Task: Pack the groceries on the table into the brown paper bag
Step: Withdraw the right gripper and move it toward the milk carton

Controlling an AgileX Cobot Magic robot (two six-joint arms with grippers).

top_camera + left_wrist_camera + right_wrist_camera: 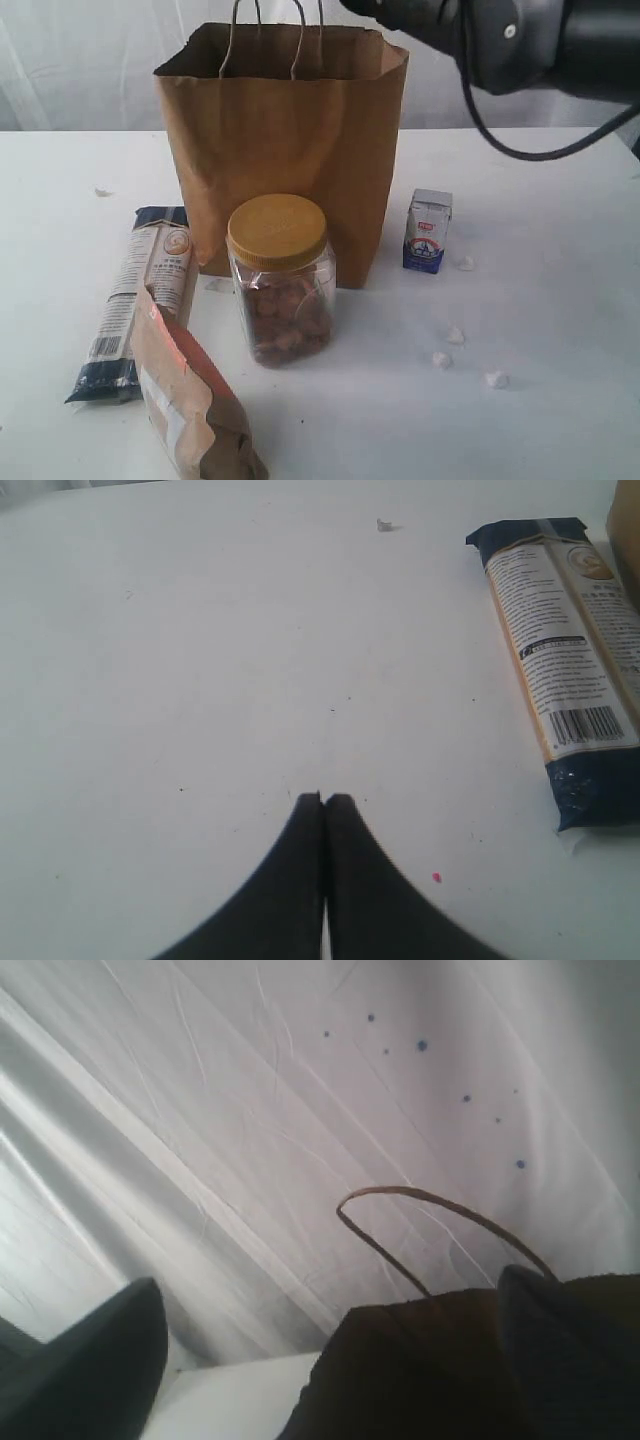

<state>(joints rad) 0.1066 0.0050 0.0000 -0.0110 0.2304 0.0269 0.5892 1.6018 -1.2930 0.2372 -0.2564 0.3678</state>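
Observation:
The brown paper bag (290, 130) stands open in the middle of the table (560, 300). A clear yellow-lidded jar (280, 280) stands right in front of it, and a small white-blue carton (428, 232) to its right. A long navy-beige pasta packet (145, 290) lies flat at the left; a brown-orange pouch (190, 400) lies near the front edge. My right arm (500, 40) hangs above the bag's right top. My right gripper (328, 1282) is open over the bag's rim (430, 1370), holding nothing. My left gripper (324, 800) is shut and empty over bare table, left of the pasta packet (565, 660).
Small white crumbs (455, 335) are scattered on the table right of the jar, and one (384, 524) lies beyond the pasta packet. The bag's cord handles (300, 30) stick up at its mouth. A white curtain hangs behind the table.

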